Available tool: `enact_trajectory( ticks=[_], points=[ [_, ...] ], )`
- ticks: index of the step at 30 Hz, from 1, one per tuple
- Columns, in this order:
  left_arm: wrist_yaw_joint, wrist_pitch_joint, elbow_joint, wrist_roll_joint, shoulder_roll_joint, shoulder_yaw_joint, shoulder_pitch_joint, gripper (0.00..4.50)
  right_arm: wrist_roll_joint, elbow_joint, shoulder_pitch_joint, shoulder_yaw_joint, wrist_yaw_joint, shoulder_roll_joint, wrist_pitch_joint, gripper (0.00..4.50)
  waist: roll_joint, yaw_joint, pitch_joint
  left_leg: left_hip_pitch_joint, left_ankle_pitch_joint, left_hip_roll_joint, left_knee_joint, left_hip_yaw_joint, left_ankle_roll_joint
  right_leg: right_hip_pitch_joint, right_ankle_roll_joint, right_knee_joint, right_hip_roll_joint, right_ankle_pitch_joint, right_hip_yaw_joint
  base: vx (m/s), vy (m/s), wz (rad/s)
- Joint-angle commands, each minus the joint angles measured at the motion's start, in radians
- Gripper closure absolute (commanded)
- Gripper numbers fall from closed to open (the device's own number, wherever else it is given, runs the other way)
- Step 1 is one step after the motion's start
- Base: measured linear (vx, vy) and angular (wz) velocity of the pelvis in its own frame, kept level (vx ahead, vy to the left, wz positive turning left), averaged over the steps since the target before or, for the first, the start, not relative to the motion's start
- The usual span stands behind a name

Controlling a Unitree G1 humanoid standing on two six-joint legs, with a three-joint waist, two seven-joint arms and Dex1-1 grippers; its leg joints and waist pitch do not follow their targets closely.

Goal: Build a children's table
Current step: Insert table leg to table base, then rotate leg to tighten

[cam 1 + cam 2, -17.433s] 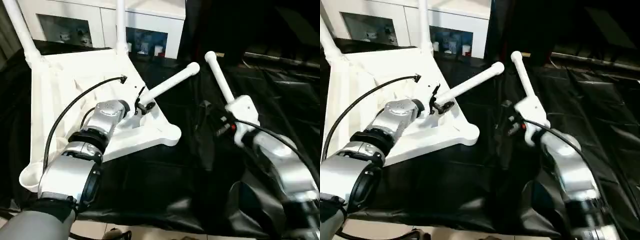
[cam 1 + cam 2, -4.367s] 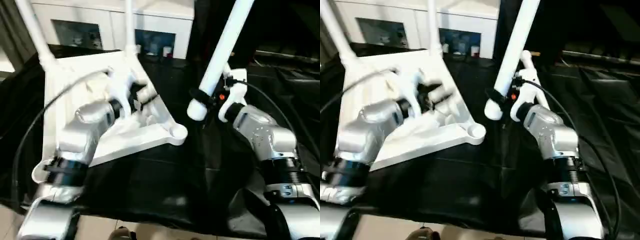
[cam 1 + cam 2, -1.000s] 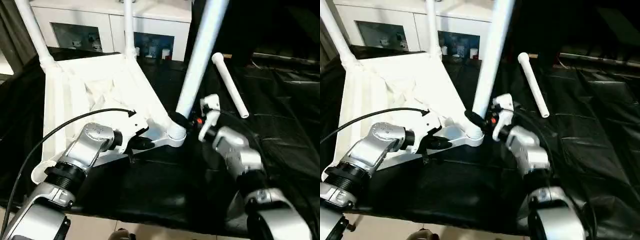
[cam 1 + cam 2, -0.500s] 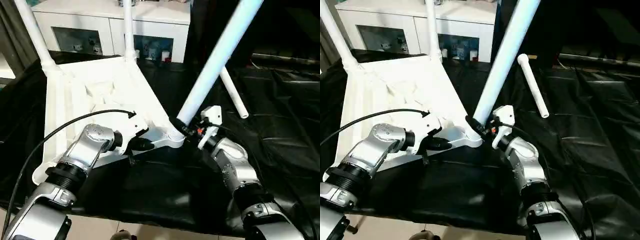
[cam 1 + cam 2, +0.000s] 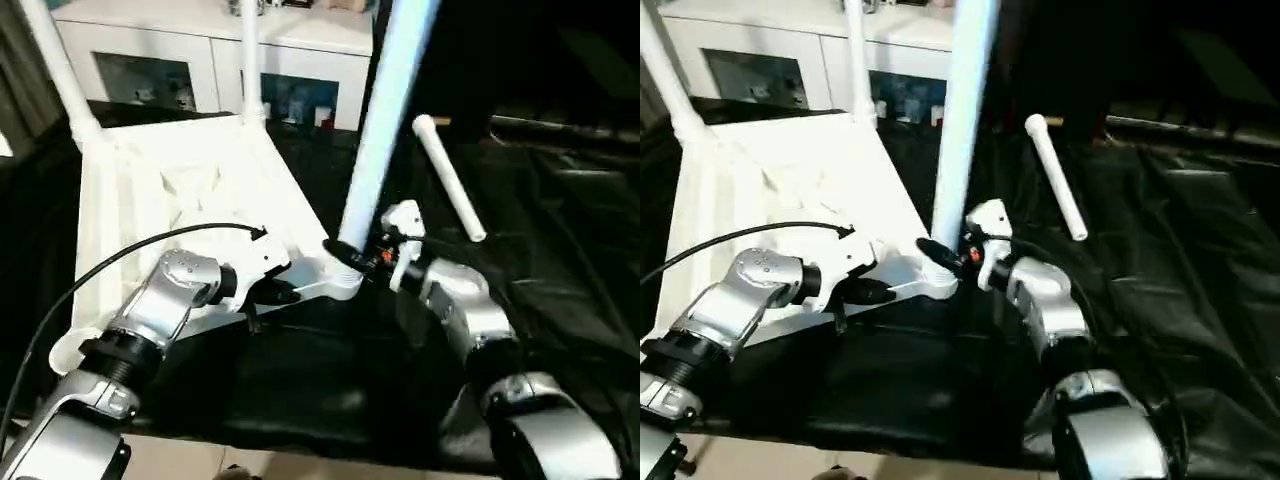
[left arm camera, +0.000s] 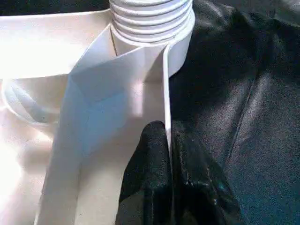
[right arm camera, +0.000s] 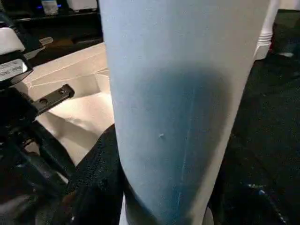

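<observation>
While the tabletop (image 5: 180, 190) lies upside down on the black-draped counter (image 5: 560, 300), your right fingers (image 5: 352, 252) grasp a leg (image 5: 385, 110) standing upright in its near corner socket (image 5: 340, 275). Your left fingers (image 6: 161, 140) are clenched on the rim beside it. A spare leg (image 5: 450, 190) lies behind.

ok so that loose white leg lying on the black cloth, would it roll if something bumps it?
Probably. The loose leg is a smooth round tube lying flat, so a sideways nudge would likely roll it. It has a wider cap at one end, so it would likely curve. The wrinkled black cloth may slow it. It looks like rigid plastic, likely light.
</observation>
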Motion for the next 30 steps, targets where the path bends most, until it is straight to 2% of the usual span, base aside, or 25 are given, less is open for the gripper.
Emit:
enact_trajectory(
  ticks=[1,3,7,8,12,14,16,17,22,26,27,29,30],
  points=[
    [-0.053,-0.035,-0.040,-0.009,-0.003,-0.023,0.002,4.50,-0.049,0.084,0.036,0.064,0.055,-0.004,0.065,2.61,0.012,0.002,-0.051,0.029,-0.300,0.069,-0.088,-0.038,-0.023,0.027,-0.197,-0.089,-0.106,-0.302,0.059,0.000,0.000,0.00],
    [-0.096,-0.046,-0.047,-0.019,0.007,-0.031,0.005,4.50,-0.054,0.087,0.041,0.076,0.096,-0.012,0.072,2.61,0.013,0.002,-0.051,0.028,-0.307,0.068,-0.088,-0.038,-0.022,0.028,-0.197,-0.090,-0.106,-0.301,0.059,0.000,0.000,0.00],
    [-0.173,-0.059,-0.069,-0.035,0.024,-0.046,0.009,4.50,-0.068,0.097,0.043,0.086,0.153,-0.024,0.069,2.61,0.015,0.002,-0.043,0.039,-0.383,0.070,-0.094,-0.043,-0.038,0.023,-0.189,-0.100,-0.109,-0.397,0.060,0.000,0.000,0.00],
    [-0.222,-0.051,-0.084,-0.057,0.031,-0.048,0.005,4.50,-0.072,0.097,0.050,0.094,0.189,-0.033,0.069,2.61,0.018,0.003,-0.045,0.039,-0.387,0.071,-0.095,-0.045,-0.044,0.024,-0.189,-0.099,-0.110,-0.400,0.060,0.000,0.000,0.00],
    [-0.275,-0.050,-0.092,-0.072,0.042,-0.055,-0.002,4.50,-0.077,0.097,0.059,0.104,0.219,-0.044,0.063,2.61,0.019,0.004,-0.046,0.041,-0.387,0.072,-0.098,-0.043,-0.049,0.023,-0.205,-0.095,-0.105,-0.356,0.060,0.000,0.000,0.00],
    [-0.331,-0.059,-0.094,-0.078,0.056,-0.063,-0.013,4.50,-0.084,0.101,0.067,0.114,0.246,-0.054,0.058,2.61,0.022,0.006,-0.046,0.041,-0.396,0.072,-0.099,-0.043,-0.051,0.024,-0.206,-0.096,-0.105,-0.357,0.061,0.000,0.000,0.00],
    [-0.354,-0.065,-0.093,-0.081,0.060,-0.064,-0.023,4.50,-0.093,0.109,0.070,0.121,0.256,-0.060,0.045,2.61,0.020,0.008,-0.045,0.043,-0.409,0.072,-0.100,-0.043,-0.054,0.022,-0.206,-0.097,-0.108,-0.374,0.061,0.000,0.000,0.00],
    [-0.358,-0.066,-0.092,-0.081,0.060,-0.064,-0.025,4.50,-0.094,0.111,0.070,0.122,0.257,-0.060,0.043,2.61,0.025,0.009,-0.044,0.045,-0.416,0.073,-0.100,-0.045,-0.057,0.021,-0.205,-0.097,-0.107,-0.380,0.061,0.000,0.000,0.00],
    [-0.365,-0.074,-0.083,-0.080,0.058,-0.062,-0.032,4.50,-0.100,0.117,0.075,0.119,0.267,-0.059,0.037,2.61,0.021,0.010,-0.043,0.046,-0.444,0.074,-0.102,-0.046,-0.066,0.018,-0.200,-0.101,-0.108,-0.404,0.062,0.000,0.000,0.00],
    [-0.355,-0.077,-0.075,-0.072,0.051,-0.057,-0.031,4.50,-0.103,0.124,0.080,0.115,0.250,-0.058,0.035,2.61,0.022,0.011,-0.043,0.047,-0.450,0.074,-0.104,-0.047,-0.068,0.017,-0.197,-0.102,-0.108,-0.410,0.063,0.000,0.000,0.00],
    [-0.303,-0.087,-0.047,-0.051,0.035,-0.049,-0.038,4.50,-0.106,0.148,0.069,0.101,0.179,-0.053,0.037,2.61,0.021,0.011,-0.042,0.047,-0.451,0.074,-0.104,-0.047,-0.067,0.016,-0.195,-0.104,-0.108,-0.413,0.063,0.000,0.000,0.00],
    [-0.249,-0.100,-0.014,-0.032,0.019,-0.041,-0.046,4.50,-0.112,0.178,0.055,0.084,0.091,-0.047,0.033,2.61,0.021,0.010,-0.038,0.050,-0.478,0.073,-0.103,-0.049,-0.070,0.012,-0.185,-0.111,-0.111,-0.467,0.063,0.000,0.000,0.00],
    [-0.214,-0.105,0.009,-0.019,0.009,-0.037,-0.053,4.50,-0.113,0.194,0.046,0.072,0.036,-0.043,0.038,2.61,0.021,0.006,-0.030,0.059,-0.529,0.070,-0.102,-0.052,-0.077,0.003,-0.164,-0.121,-0.110,-0.544,0.060,0.000,0.000,0.00]
  ],
)
